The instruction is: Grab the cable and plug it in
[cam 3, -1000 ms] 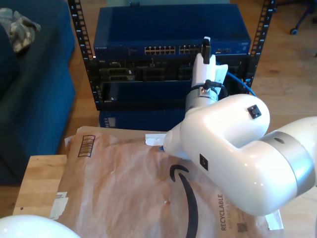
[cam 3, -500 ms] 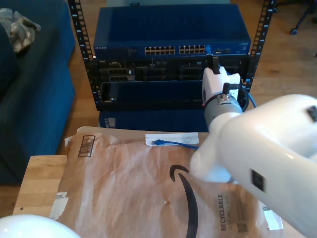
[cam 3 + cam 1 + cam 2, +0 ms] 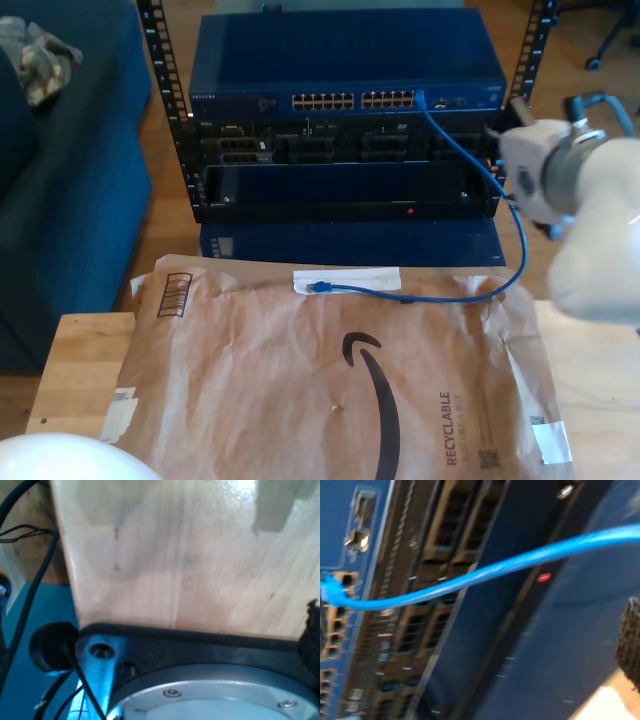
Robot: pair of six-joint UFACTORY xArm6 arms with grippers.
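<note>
The blue cable (image 3: 470, 160) has one plug in a port (image 3: 420, 97) of the blue switch (image 3: 345, 100) at the top of the rack. It hangs down at the exterior view's right, then runs back across the brown paper mailer. Its other plug (image 3: 318, 287) lies loose on a white label. In the second wrist view the cable (image 3: 485, 572) crosses the frame to its plugged end (image 3: 330, 591). My second gripper (image 3: 516, 118) is off to the exterior view's right of the rack, apart from the cable, with nothing in it. One dark finger pad (image 3: 630, 640) shows.
The brown mailer (image 3: 330, 400) covers the wooden table (image 3: 85, 370). A blue sofa (image 3: 60, 180) stands at the exterior view's left. A white arm shell (image 3: 60, 462) sits at that view's lower left. The first wrist view looks at bare wood (image 3: 175, 555) and an arm base (image 3: 200, 695).
My second arm has pulled back from the switch toward the exterior view's right. It has let go of the cable's plug, which stays in its port.
</note>
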